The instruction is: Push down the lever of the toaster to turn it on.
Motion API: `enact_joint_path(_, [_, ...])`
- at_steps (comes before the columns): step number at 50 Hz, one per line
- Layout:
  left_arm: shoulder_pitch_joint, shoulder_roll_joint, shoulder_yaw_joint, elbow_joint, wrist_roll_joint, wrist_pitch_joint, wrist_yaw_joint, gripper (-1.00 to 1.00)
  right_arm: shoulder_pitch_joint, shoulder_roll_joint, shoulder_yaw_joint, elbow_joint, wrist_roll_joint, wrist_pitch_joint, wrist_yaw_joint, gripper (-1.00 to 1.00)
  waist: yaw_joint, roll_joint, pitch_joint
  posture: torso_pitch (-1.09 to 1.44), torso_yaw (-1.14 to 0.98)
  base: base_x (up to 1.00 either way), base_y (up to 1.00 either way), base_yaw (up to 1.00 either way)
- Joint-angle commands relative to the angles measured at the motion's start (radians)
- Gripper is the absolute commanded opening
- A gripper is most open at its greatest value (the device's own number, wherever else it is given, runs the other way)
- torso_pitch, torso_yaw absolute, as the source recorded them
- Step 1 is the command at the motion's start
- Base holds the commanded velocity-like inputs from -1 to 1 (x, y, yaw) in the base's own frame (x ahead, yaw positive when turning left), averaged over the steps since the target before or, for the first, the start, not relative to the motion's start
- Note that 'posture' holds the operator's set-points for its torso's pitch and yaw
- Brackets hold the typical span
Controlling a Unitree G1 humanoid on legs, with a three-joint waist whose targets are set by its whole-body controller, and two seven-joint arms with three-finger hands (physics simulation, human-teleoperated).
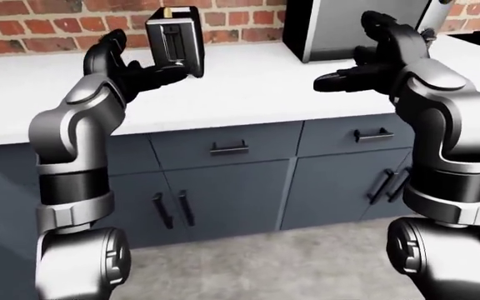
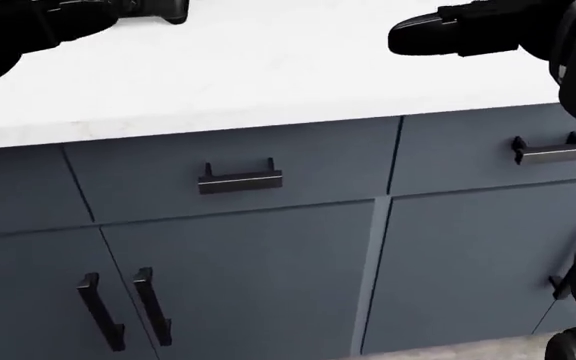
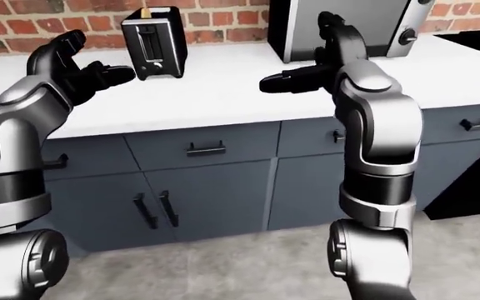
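Toaster (image 3: 153, 42) stands just beyond left fingers (image 3: 111, 75).

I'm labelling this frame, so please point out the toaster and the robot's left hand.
toaster (image 3: 151, 42), right-eye view, on its dark lever-side face.
left hand (image 3: 75, 72), right-eye view, on the open palm.

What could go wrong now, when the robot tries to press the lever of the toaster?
1. The small black toaster stands free on the white counter; a slanted push may slide or tip it toward the brick wall.
2. The open left hand is beside the toaster, not over its lever, so it could miss.
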Motion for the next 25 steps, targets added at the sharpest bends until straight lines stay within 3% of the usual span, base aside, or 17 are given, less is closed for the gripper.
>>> enact_joint_path(1, [-0.043,0.008,0.002,-0.044,-0.011,-0.028,-0.007,1.00,-0.049,-0.017,-0.012,-0.034,-0.007,-0.026,-0.007,1.00,-0.004,0.001,-0.025,0.00,0.00,0.13,0.18,0.00])
enact_joint_path(4, [-0.045,0.009,0.001,-0.041,-0.010,-0.029,-0.009,1.00,-0.051,-0.017,-0.011,-0.024,-0.009,-0.035,-0.006,1.00,0.002,-0.035,-0.023,0.00,0.00,0.14,0.20,0.00])
enact_joint_path(6, [-0.046,0.009,0.001,-0.042,-0.010,-0.026,-0.006,1.00,-0.048,-0.015,-0.010,-0.023,-0.010,-0.037,-0.006,1.00,0.007,-0.083,-0.030,0.00,0.00,0.14,0.23,0.00])
enact_joint_path(7, [-0.045,0.009,0.001,-0.038,-0.009,-0.032,-0.009,1.00,-0.046,-0.015,-0.011,-0.024,-0.010,-0.039,-0.006,1.00,0.015,-0.088,-0.040,0.00,0.00,0.13,0.28,0.00])
enact_joint_path(8, [-0.045,0.008,0.001,-0.039,-0.009,-0.031,-0.008,1.00,-0.047,-0.015,-0.011,-0.026,-0.010,-0.036,-0.006,1.00,0.003,-0.073,-0.031,0.00,0.00,0.13,0.28,0.00])
enact_joint_path(9, [-0.040,0.007,0.000,-0.040,-0.008,-0.034,-0.009,1.00,-0.046,-0.012,-0.011,-0.028,-0.009,-0.036,-0.008,1.00,0.009,-0.089,-0.031,0.00,0.00,0.14,0.28,0.00])
enact_joint_path(12, [-0.037,0.005,0.001,-0.044,-0.009,-0.032,-0.007,1.00,-0.044,-0.010,-0.013,-0.026,-0.008,-0.040,-0.009,1.00,0.003,-0.076,-0.044,0.00,0.00,0.13,0.28,0.00])
enact_joint_path(16, [-0.037,0.006,0.002,-0.047,-0.011,-0.027,-0.005,1.00,-0.049,-0.009,-0.011,-0.019,-0.007,-0.043,-0.011,1.00,-0.003,-0.036,-0.026,0.00,0.00,0.13,0.28,0.00])
enact_joint_path(19, [-0.034,0.007,0.004,-0.047,-0.012,-0.028,-0.004,1.00,-0.052,-0.010,-0.013,-0.017,-0.005,-0.044,-0.012,1.00,-0.012,0.024,-0.032,0.00,0.00,0.14,0.29,0.00])
enact_joint_path(20, [-0.036,0.006,0.003,-0.046,-0.012,-0.029,-0.004,1.00,-0.052,-0.010,-0.012,-0.019,-0.005,-0.042,-0.011,1.00,-0.017,0.061,-0.041,0.00,0.00,0.13,0.30,0.00])
enact_joint_path(21, [-0.036,0.006,0.002,-0.036,-0.009,-0.037,-0.007,1.00,-0.049,-0.012,-0.014,-0.018,-0.004,-0.044,-0.011,1.00,-0.025,0.072,-0.057,0.00,0.00,0.12,0.30,0.00])
enact_joint_path(22, [-0.040,0.007,0.003,-0.044,-0.013,-0.027,-0.003,1.00,-0.048,-0.012,-0.014,-0.023,-0.003,-0.040,-0.012,1.00,-0.010,0.055,-0.040,0.00,0.00,0.14,0.31,0.00])
enact_joint_path(23, [-0.038,0.007,0.002,-0.041,-0.011,-0.032,-0.005,1.00,-0.044,-0.012,-0.015,-0.024,-0.002,-0.042,-0.012,1.00,-0.016,0.062,-0.029,0.00,0.00,0.14,0.31,0.00])
enact_joint_path(25, [-0.040,0.006,0.002,-0.046,-0.013,-0.026,-0.001,1.00,-0.045,-0.014,-0.015,-0.026,-0.001,-0.040,-0.012,1.00,-0.009,0.037,-0.033,0.00,0.00,0.13,0.31,0.00])
